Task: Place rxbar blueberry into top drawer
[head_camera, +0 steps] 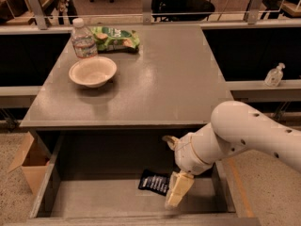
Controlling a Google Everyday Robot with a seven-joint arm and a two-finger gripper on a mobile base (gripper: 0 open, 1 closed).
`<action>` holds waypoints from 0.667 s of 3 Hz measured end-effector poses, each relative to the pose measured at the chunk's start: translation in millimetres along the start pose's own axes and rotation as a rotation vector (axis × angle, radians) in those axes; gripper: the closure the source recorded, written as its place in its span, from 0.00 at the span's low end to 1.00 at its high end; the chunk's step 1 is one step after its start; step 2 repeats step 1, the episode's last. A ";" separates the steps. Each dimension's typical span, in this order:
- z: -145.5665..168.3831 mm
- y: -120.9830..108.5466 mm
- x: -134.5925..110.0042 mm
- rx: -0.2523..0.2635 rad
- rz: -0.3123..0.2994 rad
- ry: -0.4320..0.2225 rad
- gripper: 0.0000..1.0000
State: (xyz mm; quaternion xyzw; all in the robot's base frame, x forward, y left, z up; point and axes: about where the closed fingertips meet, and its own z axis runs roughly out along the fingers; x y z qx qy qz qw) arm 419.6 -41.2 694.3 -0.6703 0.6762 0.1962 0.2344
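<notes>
My hand (178,191) hangs low inside the top drawer (94,204), its fingers parted wide, and the rxbar blueberry (153,182) lies on that drawer's floor just beside it, so the placing looks done, leaving only my withdrawal.

High front camera looks down on desk (164,88), top drawer (94,204), claw (170,173) over it.

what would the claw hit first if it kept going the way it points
Most likely the floor of the top drawer: the claw points down into it, just beside the rxbar blueberry. Depth is unclear, so it could clip the bar instead.
</notes>
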 end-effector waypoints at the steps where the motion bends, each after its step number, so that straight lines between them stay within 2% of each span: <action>1: -25.3 6.0 2.8 0.066 0.022 0.018 0.00; 2: -25.3 6.0 2.8 0.066 0.022 0.018 0.00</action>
